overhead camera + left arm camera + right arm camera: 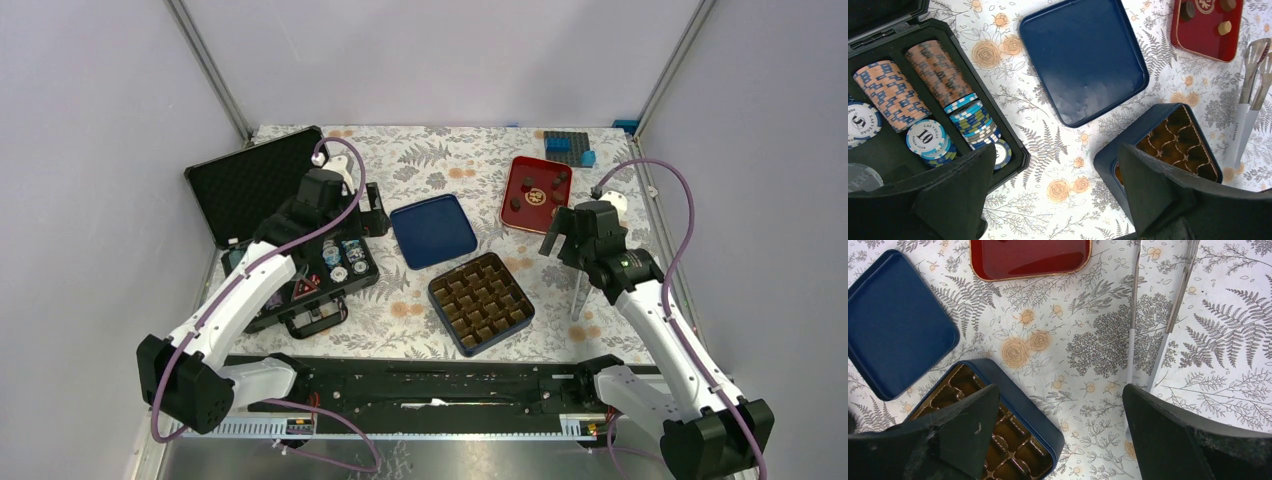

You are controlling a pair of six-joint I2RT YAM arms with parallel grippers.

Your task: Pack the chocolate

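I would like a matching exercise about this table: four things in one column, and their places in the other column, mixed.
1 chocolates
2 poker chips
3 blue lid
4 tongs

a inside the black case
b right of the blue box
c on the red tray
d between case and tray

Pairs: 1-c, 2-a, 3-d, 4-b.

Poker chip case (250,185), tongs (1245,125), blue blocks (568,147)

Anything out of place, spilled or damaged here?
Nothing spilled or damaged. The chocolate sits on the red tray; the blue box stands unfilled beside its lid. Only the open poker chip case and the blue blocks look unrelated to packing.
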